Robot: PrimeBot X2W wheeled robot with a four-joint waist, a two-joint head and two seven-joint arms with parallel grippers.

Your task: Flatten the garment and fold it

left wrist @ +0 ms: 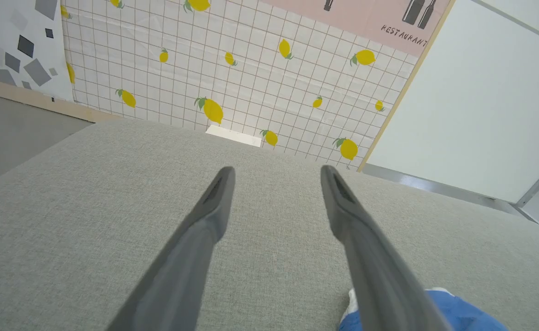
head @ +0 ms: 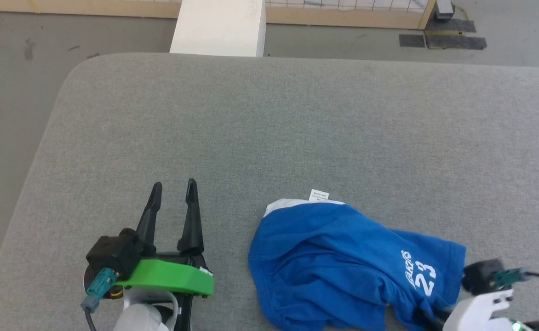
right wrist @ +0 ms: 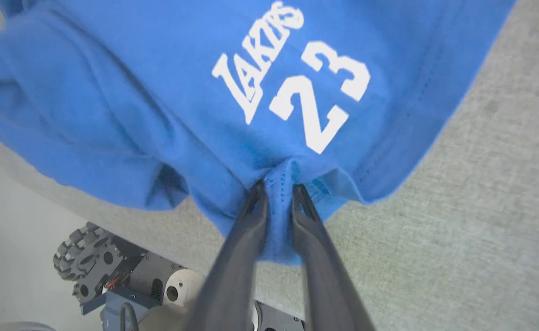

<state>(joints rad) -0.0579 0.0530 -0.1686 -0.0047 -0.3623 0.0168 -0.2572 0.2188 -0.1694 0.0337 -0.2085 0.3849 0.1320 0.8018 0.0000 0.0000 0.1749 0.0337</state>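
A grey padded bench (head: pixel 269 128) seen from above. The garment (head: pixel 343 262), royal blue with white "LAKERS 23" lettering, lies crumpled on the bench near its front edge, to my right. A small white tag (head: pixel 319 195) sticks out at its far side.

My right jaws are nearly closed, with a puckered fold of the garment's blue hem caught between the tips, just below the lettering. In the right wrist view that part of the cloth is still over the bench, near its front edge.

My left jaws are wide open and hold nothing. They hover over bare bench, well to the left of the garment.

The risks, as I judge them: the grip is thin, so soft jersey could slip free, and cloth near the edge might then slide off the bench. With nothing pinning the other side, a pull could drag the whole heap rather than spread it. The fold may also hold two layers, which would keep the garment bunched.
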